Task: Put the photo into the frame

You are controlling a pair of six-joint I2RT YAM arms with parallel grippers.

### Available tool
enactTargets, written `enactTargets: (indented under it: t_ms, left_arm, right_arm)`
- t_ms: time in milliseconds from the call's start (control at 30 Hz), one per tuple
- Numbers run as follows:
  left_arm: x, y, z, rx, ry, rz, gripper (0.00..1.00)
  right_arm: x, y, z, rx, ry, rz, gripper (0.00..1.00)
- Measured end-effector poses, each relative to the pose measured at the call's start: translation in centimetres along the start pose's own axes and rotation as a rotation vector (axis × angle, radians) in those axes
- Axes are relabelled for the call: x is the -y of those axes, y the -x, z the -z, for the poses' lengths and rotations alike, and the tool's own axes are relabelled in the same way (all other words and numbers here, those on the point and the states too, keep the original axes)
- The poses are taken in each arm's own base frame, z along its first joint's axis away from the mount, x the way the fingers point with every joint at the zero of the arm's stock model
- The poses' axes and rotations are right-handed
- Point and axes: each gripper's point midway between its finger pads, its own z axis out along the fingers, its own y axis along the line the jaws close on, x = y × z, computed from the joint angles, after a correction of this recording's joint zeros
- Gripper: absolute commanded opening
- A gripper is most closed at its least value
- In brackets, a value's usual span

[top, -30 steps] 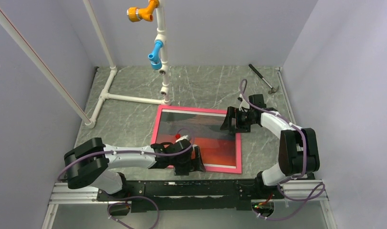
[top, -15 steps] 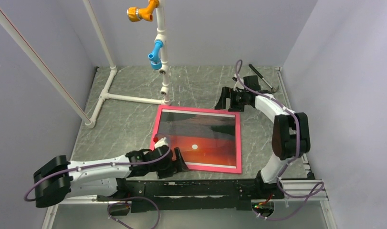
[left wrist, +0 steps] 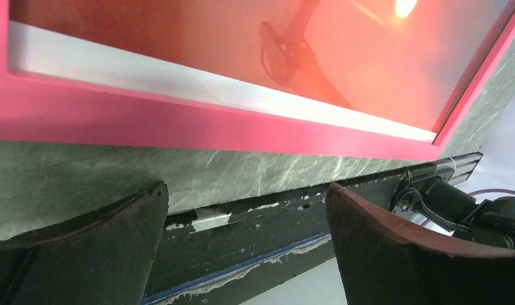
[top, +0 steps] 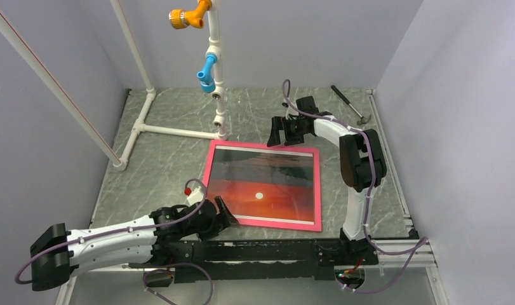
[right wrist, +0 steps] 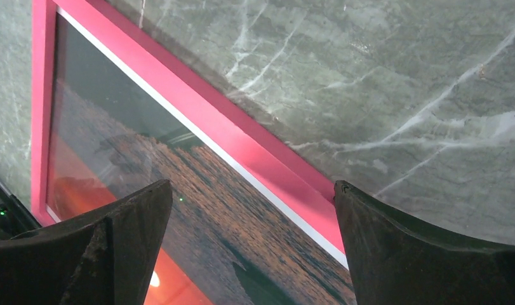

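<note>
Progress: photo (top: 261, 190) lies inside frame (top: 280, 223), apparently done | left gripper (top: 224, 213): wide, empty, near corner | right gripper (top: 279, 136): wide, empty, far edge | remaining: 0 steps evident

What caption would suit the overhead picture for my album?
Sunset photo sits in the pink frame, left gripper and right gripper open beside it.

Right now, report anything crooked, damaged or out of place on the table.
Nothing looks damaged or spilled. The photo sits flat inside the frame. The only oddity is that the frame lies slightly turned against the near edge of the table.
</note>
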Motion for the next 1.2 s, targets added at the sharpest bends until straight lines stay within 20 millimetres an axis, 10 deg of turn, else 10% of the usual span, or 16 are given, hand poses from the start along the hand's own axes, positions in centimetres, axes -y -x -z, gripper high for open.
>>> enactTargets:
  t_ms: [700,1200]
  left_arm:
    - [4.7,-2.8,-3.1,-0.159,0.044,-0.213,0.99]
    - [8.8,-7.4,-4.8,-0.405,0.027,-0.340,1.00]
  right_arm:
    - [1.2,-3.9,1.0,0.017,-0.002,0.089,0.98]
    - [5.4,-4.4,6.8,0.080,-0.138,-0.052,1.00]
